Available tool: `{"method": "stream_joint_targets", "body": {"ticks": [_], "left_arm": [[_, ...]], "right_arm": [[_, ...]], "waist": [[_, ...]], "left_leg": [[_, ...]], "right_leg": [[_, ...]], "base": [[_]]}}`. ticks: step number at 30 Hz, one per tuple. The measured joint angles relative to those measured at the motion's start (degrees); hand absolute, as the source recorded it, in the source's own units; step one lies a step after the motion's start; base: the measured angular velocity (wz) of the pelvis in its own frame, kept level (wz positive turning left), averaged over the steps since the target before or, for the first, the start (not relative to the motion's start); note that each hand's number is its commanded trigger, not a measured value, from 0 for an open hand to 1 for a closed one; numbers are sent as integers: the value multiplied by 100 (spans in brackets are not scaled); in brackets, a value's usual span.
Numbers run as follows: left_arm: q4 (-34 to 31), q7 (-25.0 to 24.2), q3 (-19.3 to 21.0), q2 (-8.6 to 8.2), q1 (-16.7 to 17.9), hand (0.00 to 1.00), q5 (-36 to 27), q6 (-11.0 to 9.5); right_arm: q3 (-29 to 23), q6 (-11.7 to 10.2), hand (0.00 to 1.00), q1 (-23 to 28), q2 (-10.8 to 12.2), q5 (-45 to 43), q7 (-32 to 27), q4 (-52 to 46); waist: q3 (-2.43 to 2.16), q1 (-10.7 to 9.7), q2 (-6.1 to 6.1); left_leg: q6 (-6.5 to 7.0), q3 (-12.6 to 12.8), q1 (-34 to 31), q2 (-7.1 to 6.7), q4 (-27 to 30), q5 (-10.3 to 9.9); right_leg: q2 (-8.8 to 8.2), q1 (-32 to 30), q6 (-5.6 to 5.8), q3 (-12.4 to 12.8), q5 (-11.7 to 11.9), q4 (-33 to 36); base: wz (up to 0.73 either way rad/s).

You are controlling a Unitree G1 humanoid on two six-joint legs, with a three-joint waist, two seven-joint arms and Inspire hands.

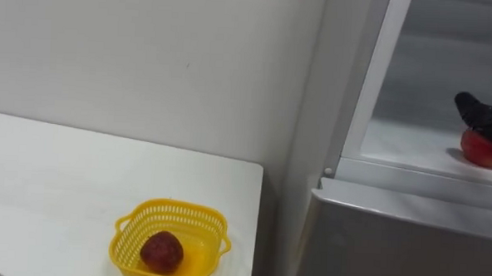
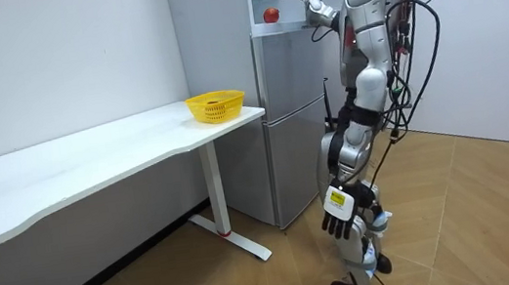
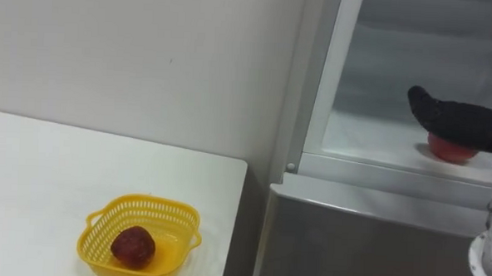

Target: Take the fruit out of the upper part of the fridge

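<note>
Lower centre of the eye views: a yellow basket [image 1: 172, 207] stands near the right-hand end of the white table [image 1: 53, 171]. One darker fruit [image 1: 162, 251] lies in it already.

Right of the table stands the fridge. Its lower door [image 1: 391, 244] is shut and its upper compartment is open at the upper right. In the room view the robot stands upright close in front of the fridge. Its left hand [image 2: 340, 215] hangs low by the leg, fingers loose and holding nothing.

Farthest in, at the right edge of the eye views, the red fruit [image 1: 484, 150] rests on the upper shelf [image 1: 404, 145] near its front edge. Your right hand [image 1: 484, 115] lies over the top of the red fruit with the fingers stretched out toward frame left, not wrapped round it. I cannot tell from these views whether it touches the red fruit.

Assessment: the step in hand is the reach and grasp inside the upper compartment, and the grasp is not yet made.

Required next: bring the fingers down and round the red fruit and confirm a firm hold. Lift it clear of the shelf and draw it out over the front lip. The basket at lower left is the likely destination. The red fruit is round and looks smooth, so expect it to roll if you nudge it.
</note>
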Motion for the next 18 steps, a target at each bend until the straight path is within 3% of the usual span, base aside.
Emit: {"method": "stream_joint_targets", "body": {"ticks": [6, 13, 18], "left_arm": [[4, -30, 0, 30, 12, 0, -90, -1], [5, -28, 8, 87, 9, 0, -90, 0], [4, -22, 117, 101, 10, 0, -76, 0]], "right_arm": [[-132, 0, 0, -15, -55, -3, -206, 1], [-132, -4, 0, -40, -317, 250, -242, 546], [-131, 0, 0, -271, -354, 246, -240, 853]], "waist": [[9, -7, 15], [20, 7, -22], [28, 9, 32]], "left_leg": [[0, 0, -1, 2, -2, 0], [0, 2, 3, 0, -1, 0], [0, 20, -31, 11, -19, 0]], "right_leg": [[2, -2, -1, 1, 0, -1], [0, -11, -1, 10, 0, -7], [10, -84, -4, 27, 1, 1]], "base": [[0], [0], [-2]]}}
